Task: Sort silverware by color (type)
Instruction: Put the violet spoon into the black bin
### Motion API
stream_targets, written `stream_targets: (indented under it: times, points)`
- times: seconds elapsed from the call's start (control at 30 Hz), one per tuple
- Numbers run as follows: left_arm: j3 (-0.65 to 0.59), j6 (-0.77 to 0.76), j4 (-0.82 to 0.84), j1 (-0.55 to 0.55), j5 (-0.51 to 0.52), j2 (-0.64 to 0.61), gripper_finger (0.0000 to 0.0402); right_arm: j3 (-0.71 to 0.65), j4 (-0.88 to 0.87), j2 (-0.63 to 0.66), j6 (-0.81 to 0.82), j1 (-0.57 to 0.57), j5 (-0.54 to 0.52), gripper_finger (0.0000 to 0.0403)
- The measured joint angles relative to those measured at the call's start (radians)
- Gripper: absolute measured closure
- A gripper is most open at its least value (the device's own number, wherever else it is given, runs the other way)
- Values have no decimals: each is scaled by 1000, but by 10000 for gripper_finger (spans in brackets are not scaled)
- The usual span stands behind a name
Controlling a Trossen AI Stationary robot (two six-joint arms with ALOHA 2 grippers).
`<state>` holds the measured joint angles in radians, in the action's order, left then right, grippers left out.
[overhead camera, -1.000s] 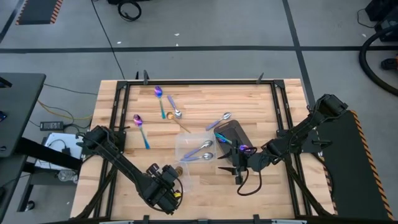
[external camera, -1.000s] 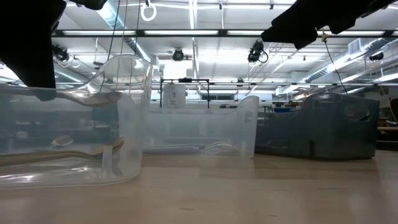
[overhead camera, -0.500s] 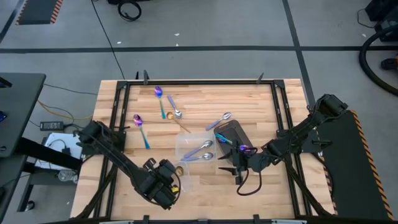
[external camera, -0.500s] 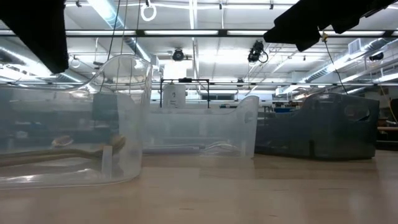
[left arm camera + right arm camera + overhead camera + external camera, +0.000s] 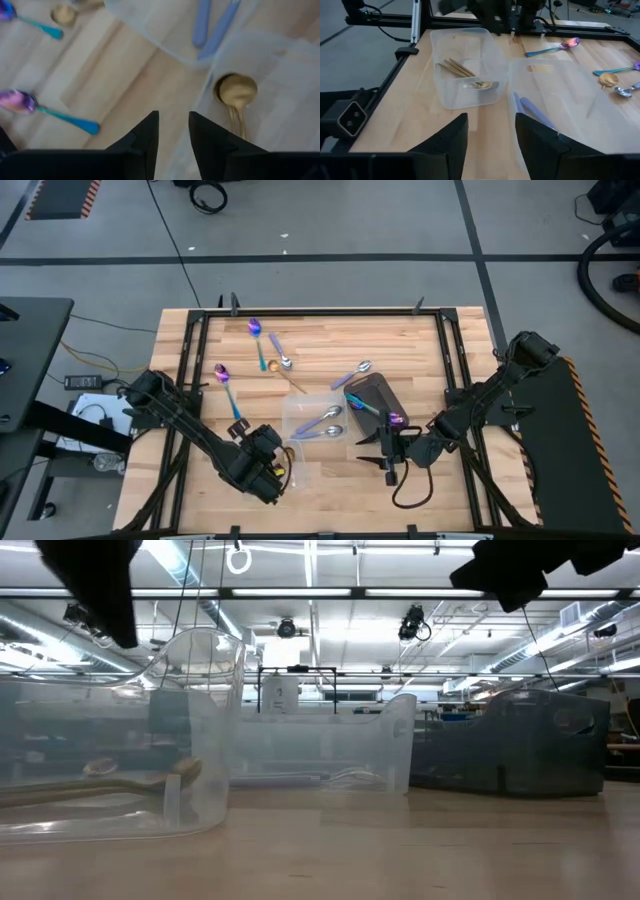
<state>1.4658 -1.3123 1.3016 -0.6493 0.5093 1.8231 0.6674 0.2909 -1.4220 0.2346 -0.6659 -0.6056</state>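
While both claws hang released, the left claw (image 5: pixel 268 462) hovers beside the clear container's rim (image 5: pixel 303 452).

gold spoons (image 5: pixel 235 97) handles cut off, dark tray (image 5: pixel 375 395) contents unclear

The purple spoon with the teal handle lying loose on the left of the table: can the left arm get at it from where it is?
Probably yes. The purple spoon lies alone on bare wood, and the left gripper, open and empty, hovers nearby.

The left gripper (image 5: pixel 268 456) hangs above the table, fingers parted (holding nothing); the right gripper (image 5: pixel 383 450) likewise, its 2 fingers spread.
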Motion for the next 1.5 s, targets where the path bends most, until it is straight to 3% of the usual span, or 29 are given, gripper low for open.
stream_targets:
  times: [0.3,0.5,0.77,0.93,1.17,1.5]
  points:
    - [-5,136,-2,58,86,-95,288,0,-5,0,59,-13,31,229]
    - [-89,146,-4,95,113,-125,288,0,-17,0,77,-24,30,229]
    - [-259,70,-67,99,122,-223,289,0,-23,0,77,-31,23,229]
    - [-384,49,-178,99,122,-329,307,0,-23,0,77,-31,23,229]
    - [-507,-48,-211,110,114,-423,328,0,-23,0,75,-30,20,229]
    - [-643,-196,-216,223,-32,-464,331,0,-16,0,55,-27,19,229]
